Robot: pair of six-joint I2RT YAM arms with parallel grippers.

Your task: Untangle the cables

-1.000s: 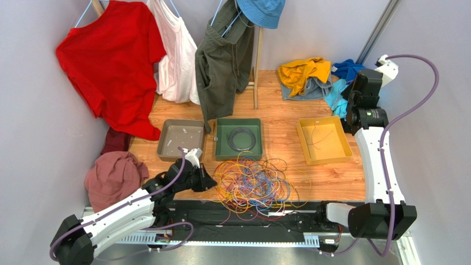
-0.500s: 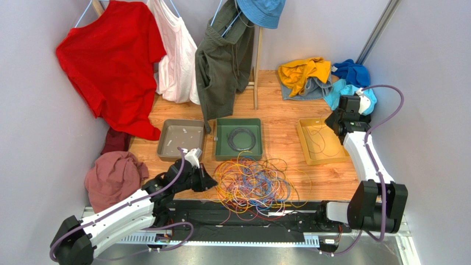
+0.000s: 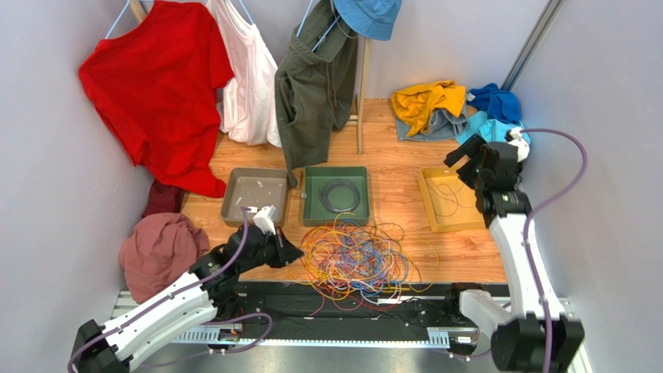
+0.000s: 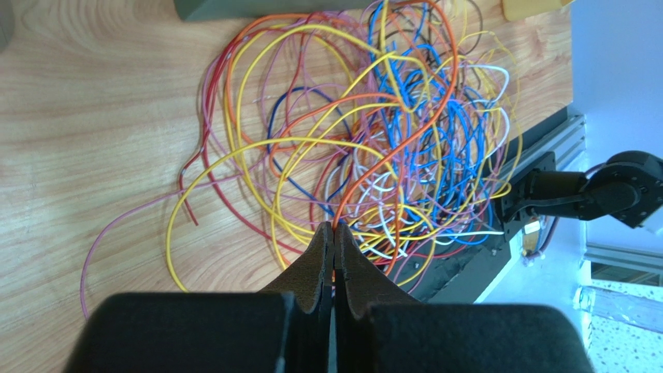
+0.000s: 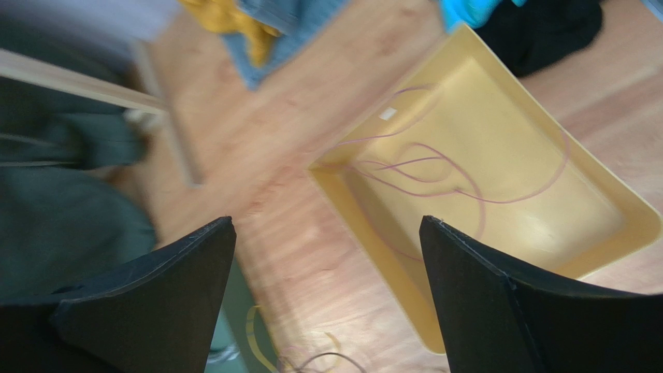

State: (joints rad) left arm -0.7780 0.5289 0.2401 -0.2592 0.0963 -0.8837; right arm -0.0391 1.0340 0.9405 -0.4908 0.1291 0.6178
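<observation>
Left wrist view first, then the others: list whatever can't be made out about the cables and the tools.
- Left wrist: the left tool is shut, with an orange cable running into its tips. How much is pinched is hidden by its fingers.
- Top external: strands in the tangle are too thin to trace. The bits in the grey tray are too small to name.
- Right wrist: blur smears the left side. The bottom edge cuts off the open right tool.
</observation>
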